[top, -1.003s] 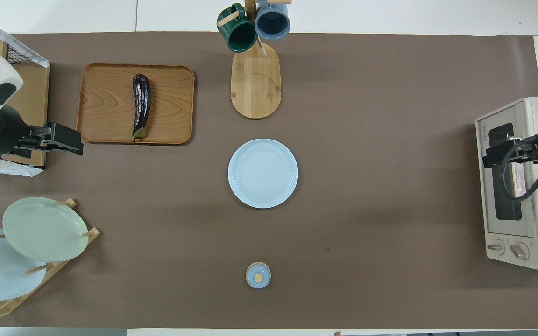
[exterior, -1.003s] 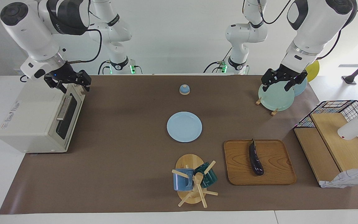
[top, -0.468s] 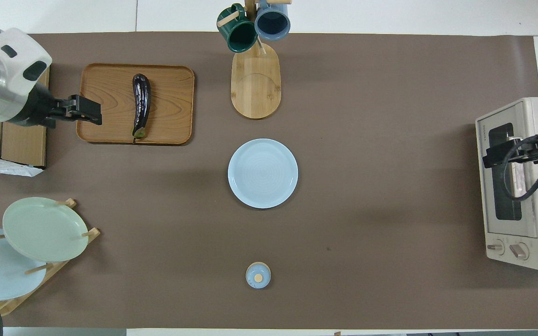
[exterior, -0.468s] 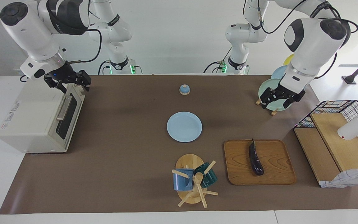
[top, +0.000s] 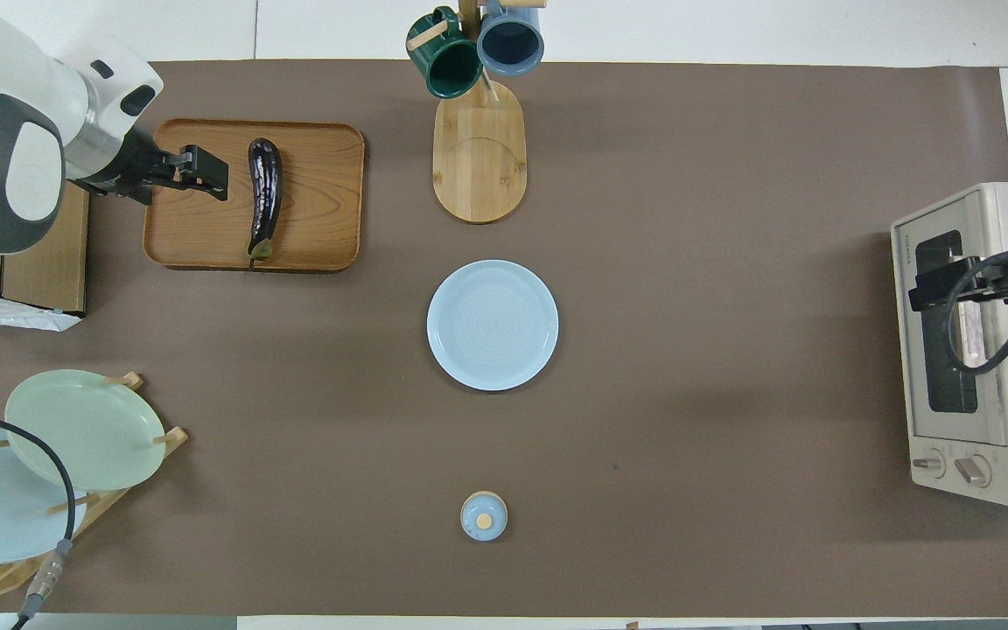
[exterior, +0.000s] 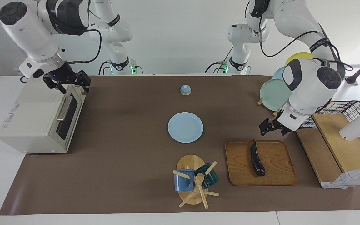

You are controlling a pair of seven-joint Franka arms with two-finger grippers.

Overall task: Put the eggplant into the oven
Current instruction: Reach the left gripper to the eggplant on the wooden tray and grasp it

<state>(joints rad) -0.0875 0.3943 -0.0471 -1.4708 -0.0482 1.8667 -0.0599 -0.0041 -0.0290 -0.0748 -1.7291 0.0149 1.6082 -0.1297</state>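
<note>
On my counter (exterior: 120, 175) the cream oven (exterior: 39, 120) sits door shut at the right arm's end, my right tool (exterior: 68, 83) hovering over its top edge, fingers apart. My left tool (exterior: 272, 127), fingers also apart, hangs above the wooden tray (exterior: 280, 175) where the eggplant (exterior: 257, 158) lies untouched.

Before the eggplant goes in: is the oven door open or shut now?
Shut. The oven door lies flush with its front, handle against it, in both views.
</note>
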